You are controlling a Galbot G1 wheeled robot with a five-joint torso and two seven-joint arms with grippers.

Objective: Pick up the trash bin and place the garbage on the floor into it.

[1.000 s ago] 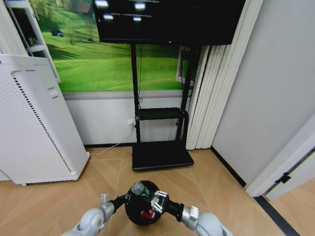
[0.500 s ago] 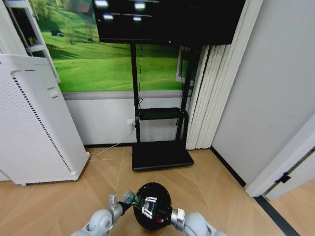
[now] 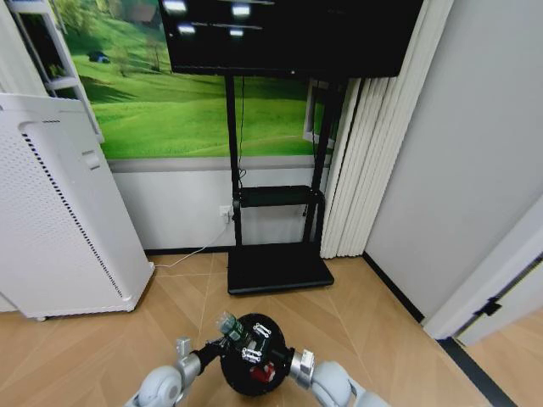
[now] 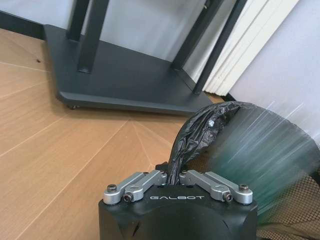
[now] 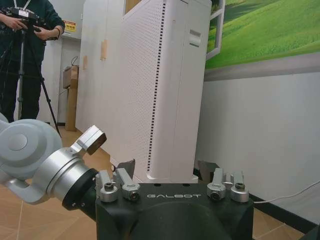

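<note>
The black trash bin hangs low over the parquet floor, lined with a black bag. My left gripper is shut on the rim and bag. My right gripper hovers over the bin's mouth; in the right wrist view its fingers stand open with nothing between them. Of the garbage, a clear bottle with a green label is at the bin's far-left rim and streaks past as a green blur. A red-and-white piece lies inside the bin.
The flat black TV-stand base lies just beyond the bin, with its posts rising to the screen. A tall white appliance stands at the left. Pleated curtains and a grey wall close off the right.
My right gripper has swung left over the bin's mouth. The bottle has shifted from above the bin toward its far-left rim. The left gripper keeps its hold on the rim.
</note>
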